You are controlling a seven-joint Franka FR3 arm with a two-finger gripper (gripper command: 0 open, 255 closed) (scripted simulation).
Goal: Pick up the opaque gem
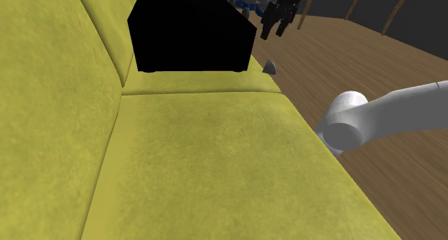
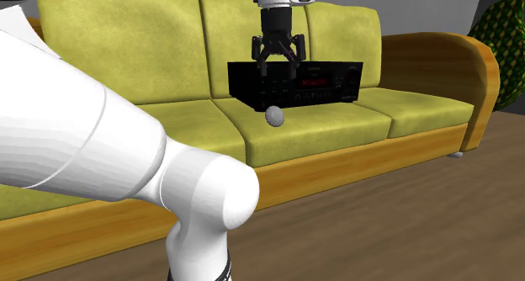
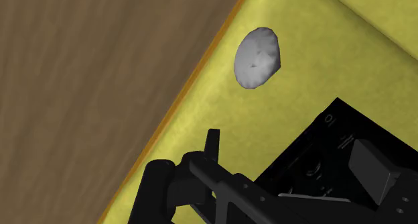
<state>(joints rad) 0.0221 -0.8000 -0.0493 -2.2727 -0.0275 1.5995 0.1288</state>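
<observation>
**Gripper hangs open above the gem at the sofa's front edge**

The small grey gem [image 2: 274, 116] lies on the middle seat of the yellow sofa [image 2: 353, 124], right at the seat's front edge. It is just in front of the black stereo [image 2: 303, 84], which stands further back on the same cushion. It looks free of the stereo, though near it.

The gripper [image 2: 278, 66] hangs above the gem, pointing down, well clear of it and holding nothing. Its fingers stand apart, which I take as readiness to come down around the gem.

In the wrist view the gem [image 3: 257, 58] sits ahead of the hand rather than between the fingers. The wooden floor [image 3: 80, 88] is on one side of it and the stereo on the other.

So the grasp is not yet begun, and the hand needs to line up over the gem before lowering. The tight spot is the risk: a finger may strike the stereo's front, or a nudge may roll the gem off the edge onto the floor.
</observation>
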